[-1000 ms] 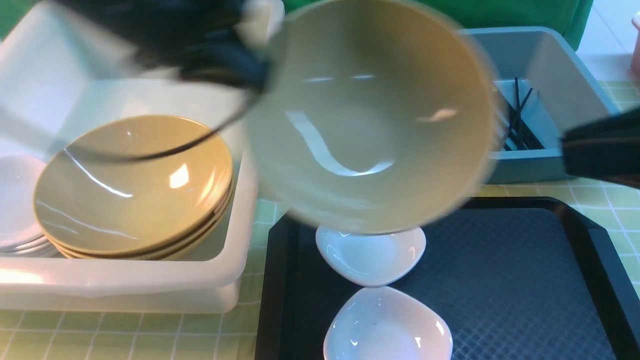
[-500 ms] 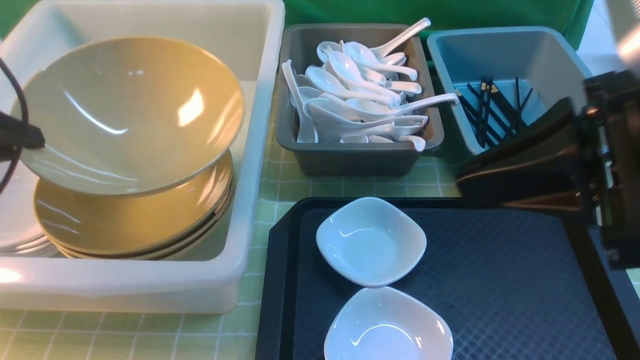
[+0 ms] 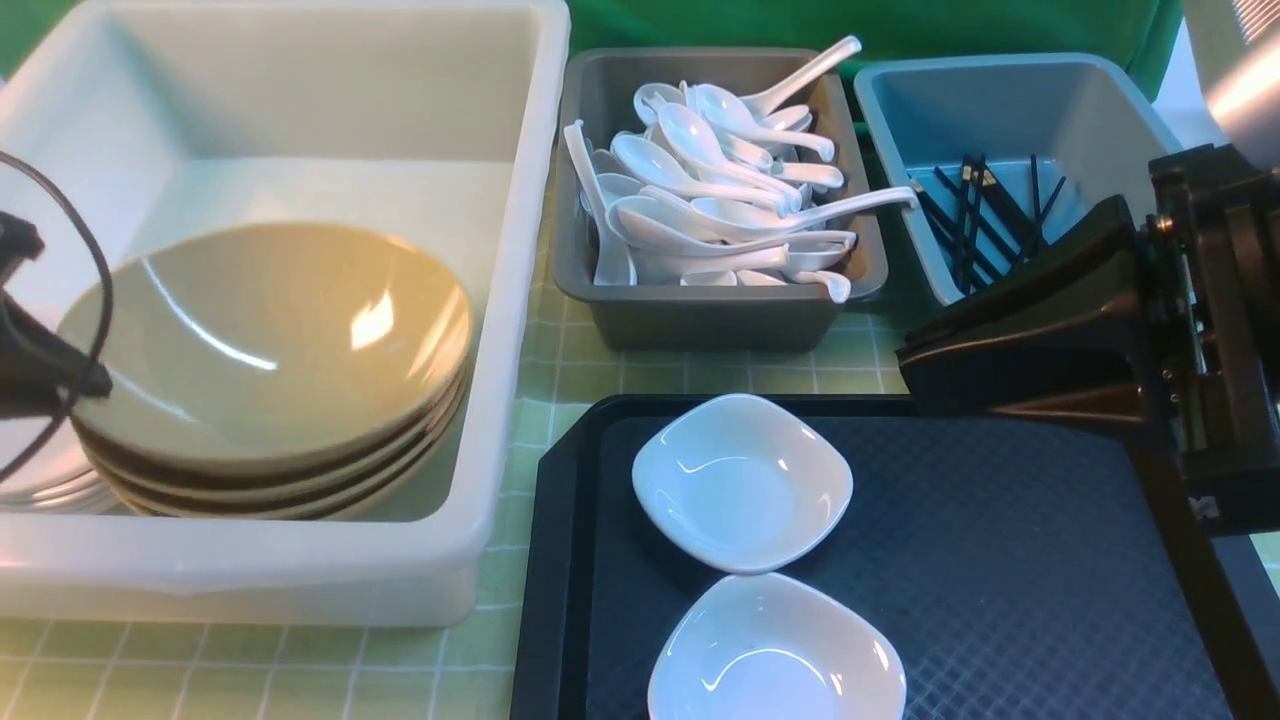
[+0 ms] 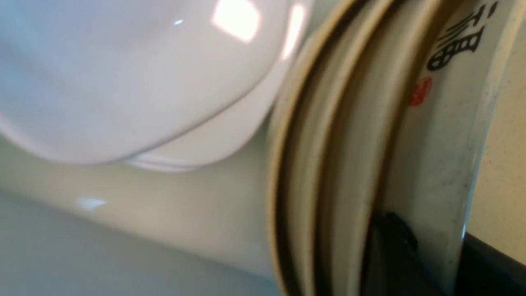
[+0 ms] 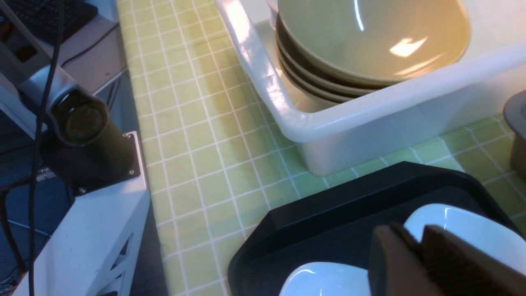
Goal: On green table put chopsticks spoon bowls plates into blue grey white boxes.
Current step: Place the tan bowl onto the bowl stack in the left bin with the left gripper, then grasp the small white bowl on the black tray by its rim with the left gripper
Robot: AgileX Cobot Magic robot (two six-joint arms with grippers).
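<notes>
"Down into the white box (image 3: 230, 555) has gone the top bowl (image 3: 270, 350); it was tilted above the stack in the earlier frame. What do we see on the desk (image 3: 300, 665), big things first?"

"We see the white box at our left and the black tray (image 3: 1000, 540) just to its right, on grid cloth. Behind the tray sit the grey box (image 3: 710, 325) with its spoons (image 3: 690, 190) and the blue box (image 3: 1010, 90) with its chopsticks (image 3: 985, 215)."

"And the bowl?"

"It sits nested on the stack, lying to the right of our left claw (image 4: 431, 236). Our fingers straddle its rim, but we can't tell whether they still pinch it. We'd make sure of the release before backing out, or the rim could drag."

"Which arm is nearer what's left?"

"Our right one. The far plate (image 3: 740, 490) and the near plate (image 3: 775, 655) lie on the tray, to the left of our right claw (image 5: 411, 238) and nearer us. That claw carries nothing we can see; it's nearly closed."

"Any long axis to match?"

"Hardly; they're rounded squares, touching at one edge. We'd take an outer rim, with bare tray to the right for room."
</notes>
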